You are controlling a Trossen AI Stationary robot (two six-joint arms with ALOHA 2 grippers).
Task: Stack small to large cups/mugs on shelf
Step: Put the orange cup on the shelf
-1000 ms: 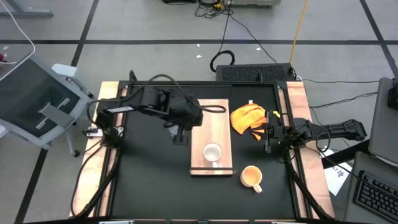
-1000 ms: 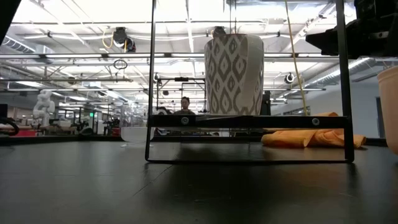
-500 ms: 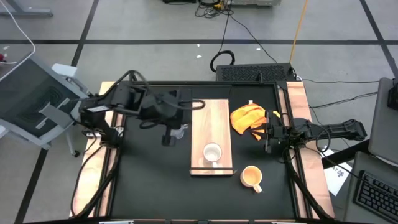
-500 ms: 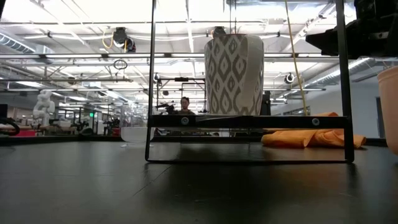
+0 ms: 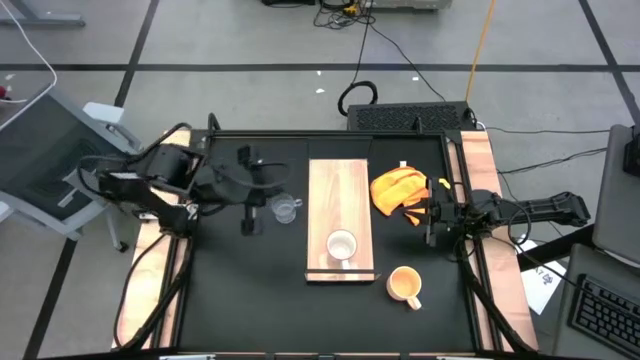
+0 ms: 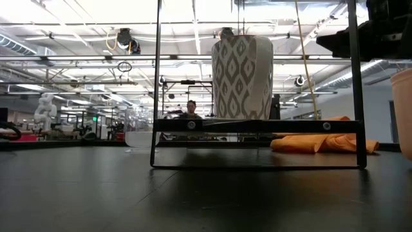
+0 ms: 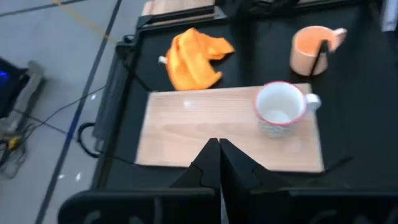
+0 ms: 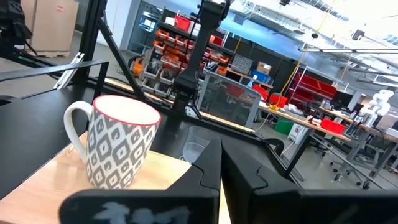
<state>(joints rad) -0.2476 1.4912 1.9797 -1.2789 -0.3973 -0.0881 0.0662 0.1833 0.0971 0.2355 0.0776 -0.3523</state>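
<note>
High view shows only 1 white patterned mug (image 5: pixel 342 245) on the light wooden shelf (image 5: pixel 340 190); the clear glass cup (image 5: pixel 286 210) and orange mug (image 5: pixel 404 285) wait on the table; left gripper (image 5: pixel 249 222) and right gripper (image 5: pixel 432 222) are clenched on nothing

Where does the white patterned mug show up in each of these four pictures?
High view: white mug stands on the wooden board, near the end closest to the bottom edge.
Low view: mug fills the upper centre.
Left wrist view: mug stands right of centre on the board.
Right wrist view: mug stands at left.
Shared landmark: the orange cloth, in all but the right wrist view.
</note>
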